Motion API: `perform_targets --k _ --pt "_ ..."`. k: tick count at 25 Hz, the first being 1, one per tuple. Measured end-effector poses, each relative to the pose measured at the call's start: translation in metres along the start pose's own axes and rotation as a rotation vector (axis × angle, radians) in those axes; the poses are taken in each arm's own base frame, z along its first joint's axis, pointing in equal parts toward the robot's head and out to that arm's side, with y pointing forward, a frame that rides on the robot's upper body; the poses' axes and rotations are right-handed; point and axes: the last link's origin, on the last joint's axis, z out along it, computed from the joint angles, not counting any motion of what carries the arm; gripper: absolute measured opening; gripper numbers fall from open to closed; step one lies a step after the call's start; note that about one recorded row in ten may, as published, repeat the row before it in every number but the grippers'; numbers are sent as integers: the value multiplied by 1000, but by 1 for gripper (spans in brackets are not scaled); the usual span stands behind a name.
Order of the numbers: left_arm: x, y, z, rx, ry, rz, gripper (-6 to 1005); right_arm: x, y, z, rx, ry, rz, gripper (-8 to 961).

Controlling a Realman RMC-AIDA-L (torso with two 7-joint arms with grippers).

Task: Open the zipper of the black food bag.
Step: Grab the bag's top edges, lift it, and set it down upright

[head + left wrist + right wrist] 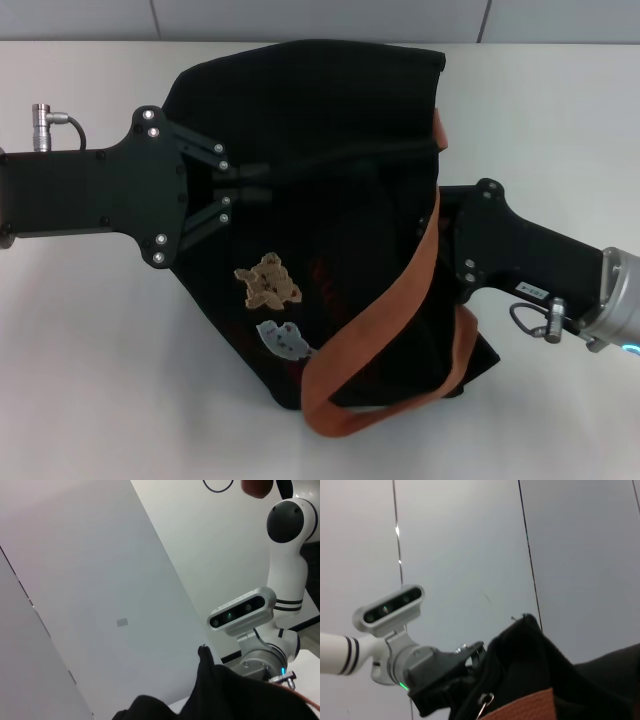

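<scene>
While the black food bag (330,200) lies slumped across the middle of the white tabletop (90,350), reaching back nearly to its far edge, both arms close on it from opposite sides. The left gripper (250,190) comes in from the tabletop's left edge, its fingers drawn together on a dark ridge of fabric that appears to be the zipper (340,160); the slider itself cannot be made out. That ridge runs roughly left to right across the bag's upper face, from the left fingertips toward the bag's right-hand corner, so an opening pull would likely travel along that line. The right gripper (445,245) reaches in from the right edge and presses against the bag's side beside an orange-brown strap (400,320), apparently bracing it; whether its fingers are clamped cannot be told, since the fabric hides them. By position, the left arm is nearer the zipper's near end. The bag looks shut, and nothing of its contents shows. Bear patches (268,282) face upward.
</scene>
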Motion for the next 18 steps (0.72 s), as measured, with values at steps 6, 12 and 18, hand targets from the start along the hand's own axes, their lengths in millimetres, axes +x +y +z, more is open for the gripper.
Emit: perform_targets --k 6,12,18 --pt "0 3 -2 4 2 -6 70 -4 5 -8 -12 -34 2 44" --pt "0 4 -3 8 3 -6 70 -5 2 -13 -4 -24 23 1" --pt "-2 6 -6 24 3 3 69 -5 -1 -20 7 1 39 -1"
